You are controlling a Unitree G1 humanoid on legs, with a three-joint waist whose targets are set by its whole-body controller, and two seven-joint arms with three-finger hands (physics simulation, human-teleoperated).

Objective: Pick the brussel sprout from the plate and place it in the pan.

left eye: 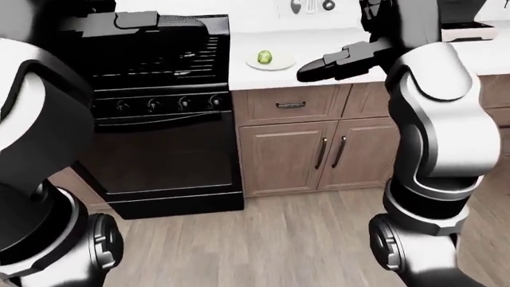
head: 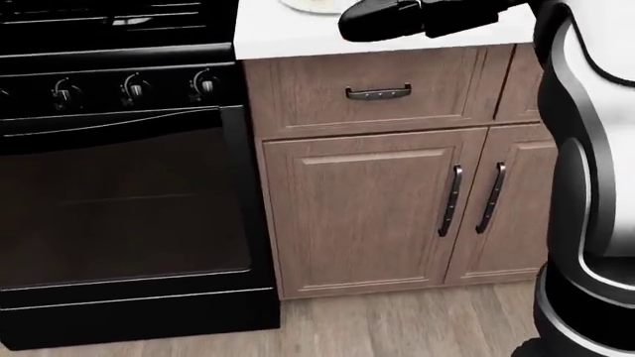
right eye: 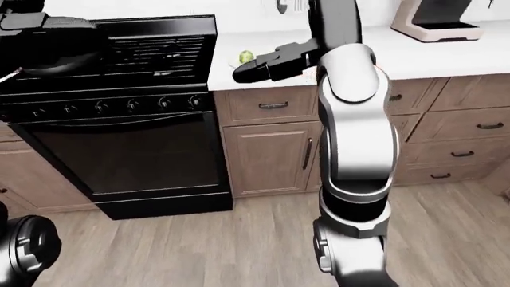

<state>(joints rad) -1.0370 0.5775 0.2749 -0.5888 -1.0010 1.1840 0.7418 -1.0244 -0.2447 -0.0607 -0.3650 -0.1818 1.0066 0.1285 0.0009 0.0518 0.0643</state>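
One brussel sprout (left eye: 265,57) on plate (left eye: 280,64), far beyond right hand (left eye: 318,67) (fingers extended, empty); move up to the counter first.

A white tabletop (left eye: 318,81) is seen beside the black stove (left eye: 159,66). A white plate (left eye: 271,63) is set on it, far beyond the right hand's fingers (left eye: 315,70), with the brussel sprout (left eye: 265,57) carried on it. A beige coffee machine (right eye: 434,21) is stood well to their right.

The robot's arms are built of glossy white-grey shells with rounded shoulder and elbow housings, joined by black segments and dark ringed joints. The right hand (left eye: 339,60) is matte black with blocky fingers; the left hand (left eye: 139,24) is likewise black and angular.
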